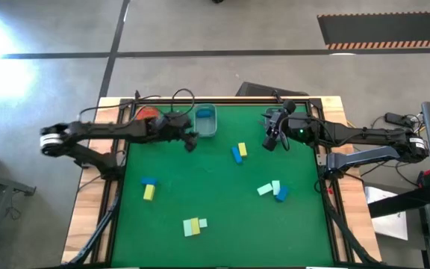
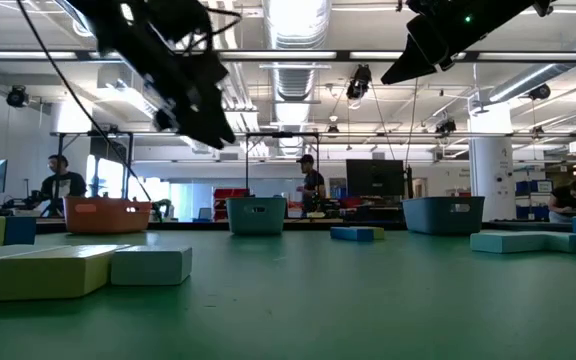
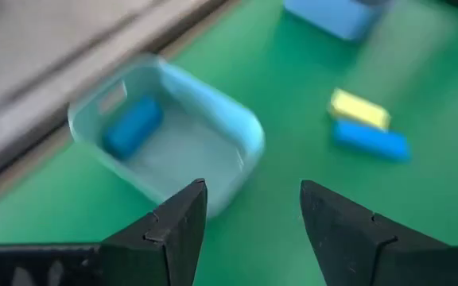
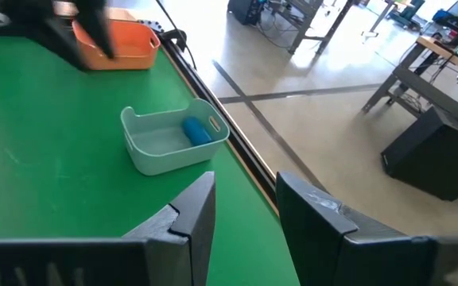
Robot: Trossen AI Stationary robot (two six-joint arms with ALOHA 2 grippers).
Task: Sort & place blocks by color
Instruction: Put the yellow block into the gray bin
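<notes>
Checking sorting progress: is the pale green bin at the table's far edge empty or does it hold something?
Not empty. The pale green bin holds one blue block, lying inside against its wall; the left wrist view shows it too. Nothing else shows inside.

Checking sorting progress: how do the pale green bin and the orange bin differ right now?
The pale green bin holds one blue block; no block shows in the orange bin, though its inside is only partly visible. The green bin is pale, the orange bin bright. The left tool hovers beside the pale green bin, farther from the orange one. Both sit along the table's far edge.
</notes>
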